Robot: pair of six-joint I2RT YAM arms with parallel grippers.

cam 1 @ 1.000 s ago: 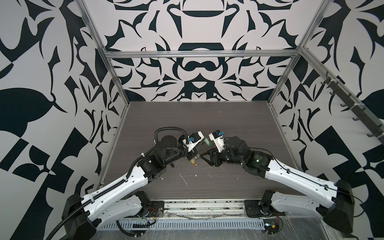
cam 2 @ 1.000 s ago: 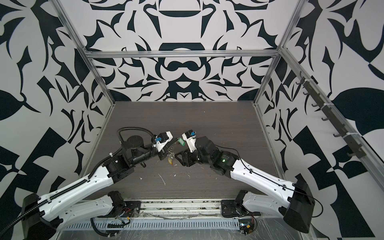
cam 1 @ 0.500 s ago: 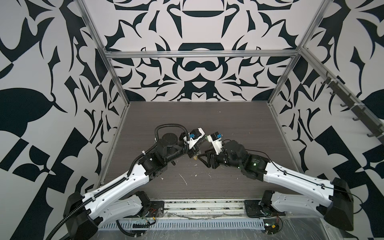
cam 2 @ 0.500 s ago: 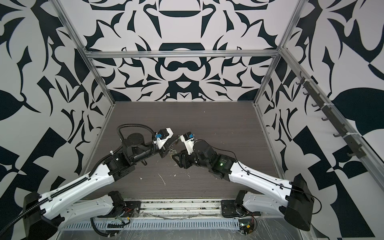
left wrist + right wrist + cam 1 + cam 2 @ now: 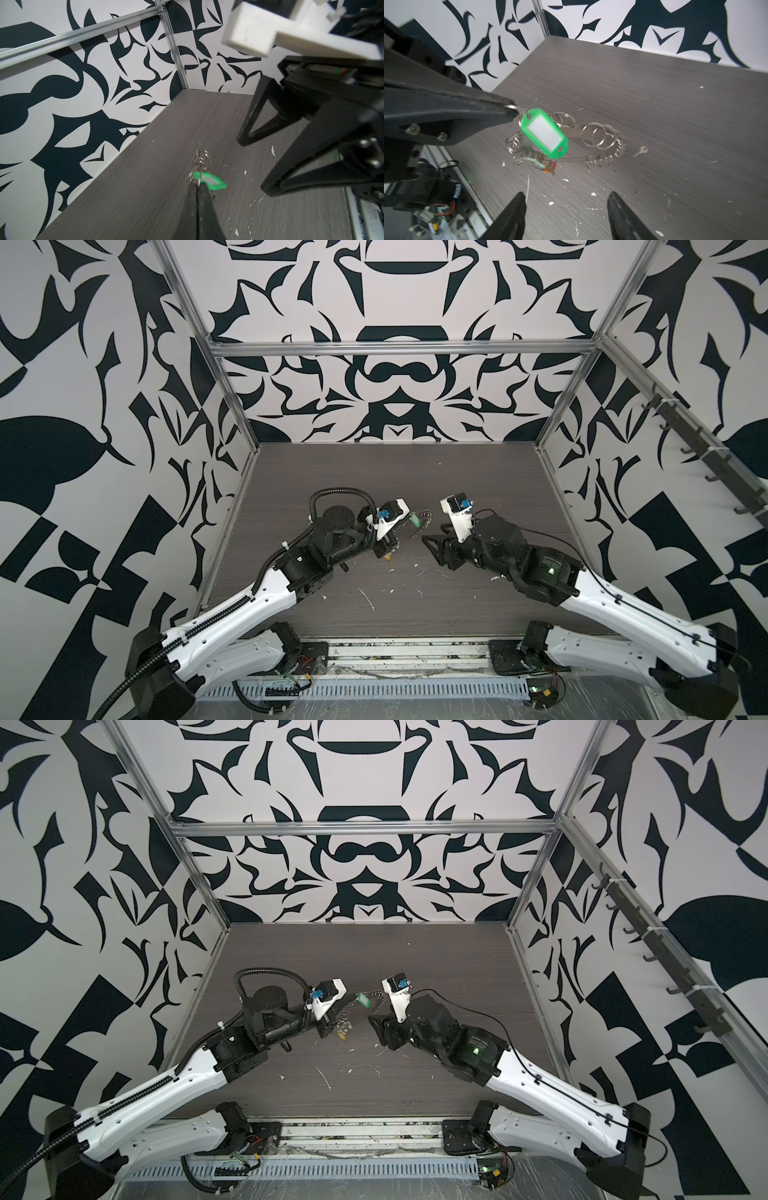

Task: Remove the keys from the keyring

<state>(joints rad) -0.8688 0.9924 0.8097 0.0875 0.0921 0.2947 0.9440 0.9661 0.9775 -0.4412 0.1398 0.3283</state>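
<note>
1. The left fingers [image 5: 511, 109] are pressed together on a small wire loop [image 5: 512, 106], and a green tag [image 5: 544, 134] hangs tilted from it.
2. The keyring [image 5: 577, 133] is near the middle of the desk [image 5: 654, 93], between the two arms. The tag covers part of it. I cannot tell whether it lies flat or is partly lifted.
3. A red-orange tag [image 5: 553, 165] is bunched with loops at the keyring's rim. Any keys there are too tangled to make out.
4. One small key [image 5: 641, 150] lies loose on the desk beside the keyring, not touching it.
5. The right fingers [image 5: 519, 205] are spread and empty, to the right of the keyring.
6. In both top views the arms hide part of the keyring.
</note>
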